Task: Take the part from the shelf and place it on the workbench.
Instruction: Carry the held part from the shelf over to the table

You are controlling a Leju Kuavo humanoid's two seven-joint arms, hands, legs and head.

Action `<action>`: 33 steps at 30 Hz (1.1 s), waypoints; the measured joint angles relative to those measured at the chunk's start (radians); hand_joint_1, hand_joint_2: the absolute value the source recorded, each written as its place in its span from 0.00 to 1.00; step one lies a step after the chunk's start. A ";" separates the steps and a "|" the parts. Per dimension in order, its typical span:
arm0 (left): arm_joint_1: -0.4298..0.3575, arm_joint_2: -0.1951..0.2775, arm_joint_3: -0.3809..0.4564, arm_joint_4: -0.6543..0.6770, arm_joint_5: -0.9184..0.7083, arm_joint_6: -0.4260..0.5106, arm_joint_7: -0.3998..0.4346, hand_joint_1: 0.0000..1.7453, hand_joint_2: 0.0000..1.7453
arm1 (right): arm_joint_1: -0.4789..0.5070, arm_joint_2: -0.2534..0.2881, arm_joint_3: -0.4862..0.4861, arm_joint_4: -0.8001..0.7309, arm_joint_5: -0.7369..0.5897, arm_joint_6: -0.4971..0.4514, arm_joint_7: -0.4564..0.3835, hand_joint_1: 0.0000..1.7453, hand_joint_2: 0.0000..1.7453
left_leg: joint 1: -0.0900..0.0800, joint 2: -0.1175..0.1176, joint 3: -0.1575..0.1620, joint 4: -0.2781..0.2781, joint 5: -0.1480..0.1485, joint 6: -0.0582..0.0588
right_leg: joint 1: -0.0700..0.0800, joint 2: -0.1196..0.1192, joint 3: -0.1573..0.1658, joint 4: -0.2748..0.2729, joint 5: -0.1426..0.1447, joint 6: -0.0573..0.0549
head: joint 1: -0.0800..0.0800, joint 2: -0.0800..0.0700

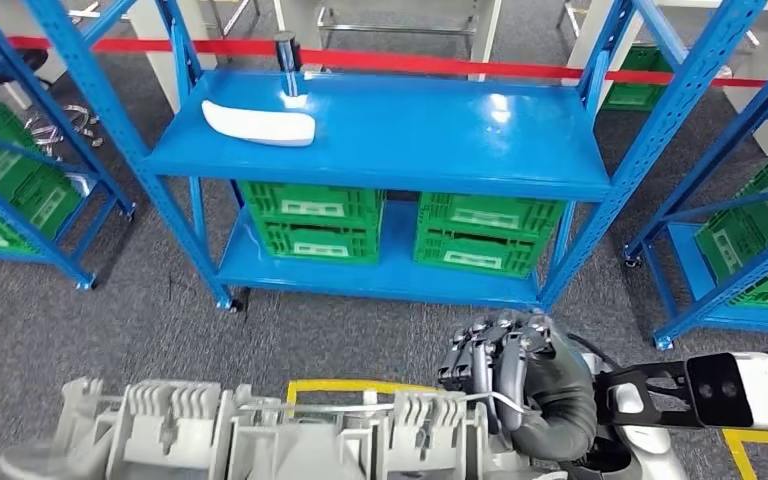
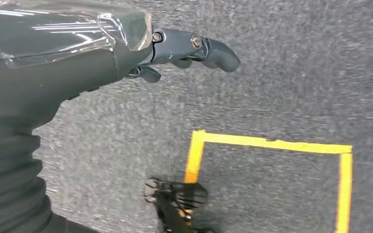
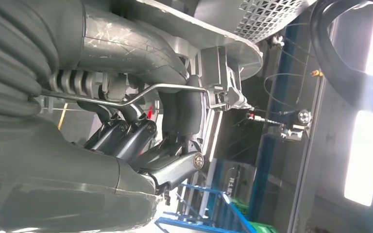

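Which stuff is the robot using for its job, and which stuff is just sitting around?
For the job:
big grey part, gripped by the right hand
blue shelf

Just sitting around:
white piece on the shelf's top level
green crates on its lower level
yellow floor tape

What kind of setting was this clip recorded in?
Likely a factory or warehouse floor: blue steel shelving holding green plastic crates, grey floor with yellow marking tape, and a red barrier line behind.

The right robot hand grips with curled fingers; the left robot hand hangs, fingers loosely bent.
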 joint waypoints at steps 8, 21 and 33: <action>0.002 0.000 -0.006 -0.001 -0.007 -0.006 0.001 0.00 1.00 | 0.017 -0.006 -0.013 0.006 0.006 0.004 -0.008 1.00 1.00 | -0.002 0.000 -0.136 0.038 0.092 -0.020 | -0.004 0.003 0.183 -0.084 -0.024 0.035 | 0.003 0.000; 0.015 0.000 -0.010 -0.010 -0.014 -0.013 0.002 0.00 1.00 | 0.027 -0.006 -0.018 0.006 0.008 0.006 -0.011 1.00 1.00 | 0.012 -0.005 -0.088 0.243 -0.050 -0.056 | 0.010 0.002 0.079 -0.127 0.074 -0.018 | -0.004 0.000; 0.047 0.003 -0.049 -0.043 0.062 -0.023 0.100 0.00 1.00 | 0.032 -0.007 -0.028 0.004 0.018 0.017 -0.014 1.00 1.00 | -0.003 0.006 -0.036 -0.008 0.036 0.003 | 0.001 0.003 -0.017 0.137 -0.067 0.005 | 0.001 0.000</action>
